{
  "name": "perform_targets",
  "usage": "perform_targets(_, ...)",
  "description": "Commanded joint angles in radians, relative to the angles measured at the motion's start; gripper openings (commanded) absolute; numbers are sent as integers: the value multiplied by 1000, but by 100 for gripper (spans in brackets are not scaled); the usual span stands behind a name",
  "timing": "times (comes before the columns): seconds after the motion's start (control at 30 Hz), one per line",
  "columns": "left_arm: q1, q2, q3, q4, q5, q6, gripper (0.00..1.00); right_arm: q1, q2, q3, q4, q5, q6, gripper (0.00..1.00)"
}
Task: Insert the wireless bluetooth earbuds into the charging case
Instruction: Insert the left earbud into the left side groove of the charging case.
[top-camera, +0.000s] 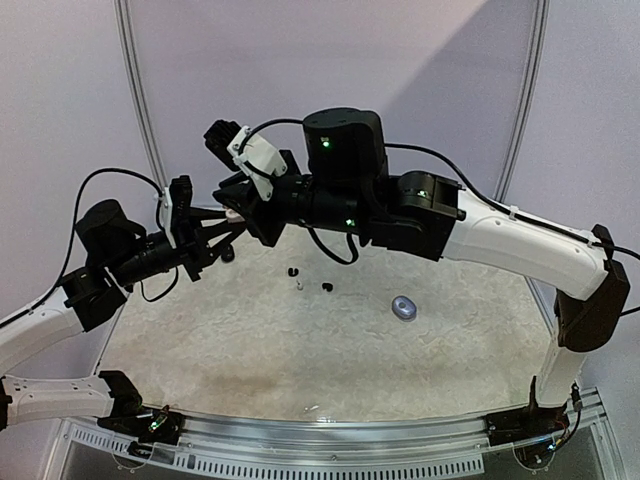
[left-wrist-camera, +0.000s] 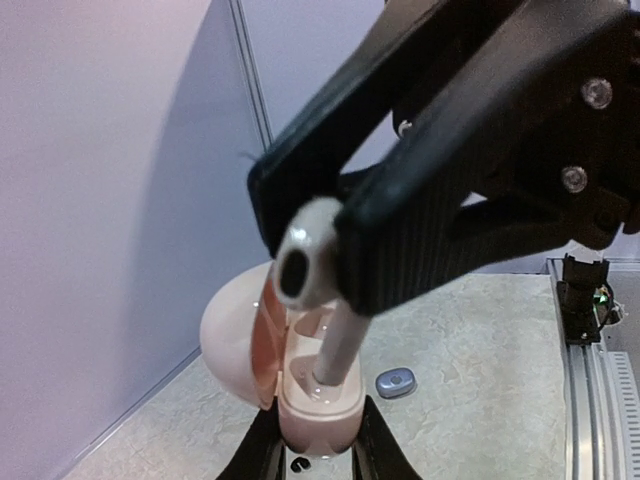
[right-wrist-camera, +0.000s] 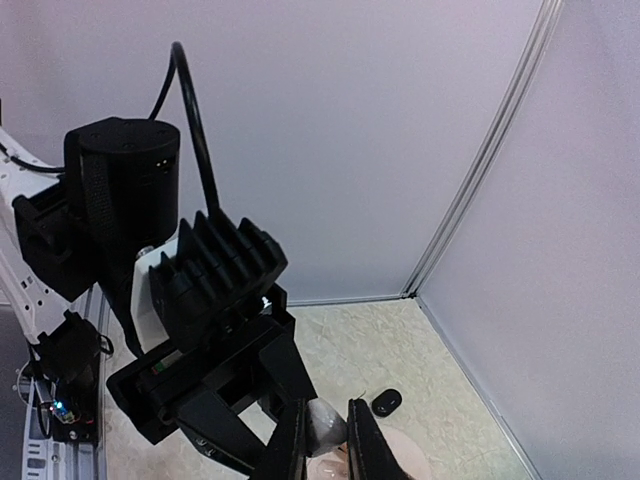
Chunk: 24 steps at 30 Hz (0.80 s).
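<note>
Robot lab cell, plain partition walls (top-camera: 70, 80), two table-bolted arms (top-camera: 520, 240)

arms (top-camera: 520, 240): white shells, blk joints; blk cables; green LEDs

Evenly lit, soft and bright, with a pinkish-violet cast on the walls (top-camera: 70, 90) — diagonal shadow across them. Blurred up close in the left wrist view; faint sheen on the tabletop (top-camera: 300, 340) — mild bending at edges.
</note>
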<state>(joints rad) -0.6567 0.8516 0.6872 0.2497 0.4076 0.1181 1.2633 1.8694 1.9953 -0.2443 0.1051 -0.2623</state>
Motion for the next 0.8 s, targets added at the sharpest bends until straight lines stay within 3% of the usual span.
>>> perform_targets(0.0, 16, 10, 11, 13, 66, -14, 0, 4, -52, -9, -77, -33, -43, 0)
perform_targets(0.77, 18, 32, 27, 46, 85, -17, 0, 5, -60, -70, -74, 48, -66, 0)
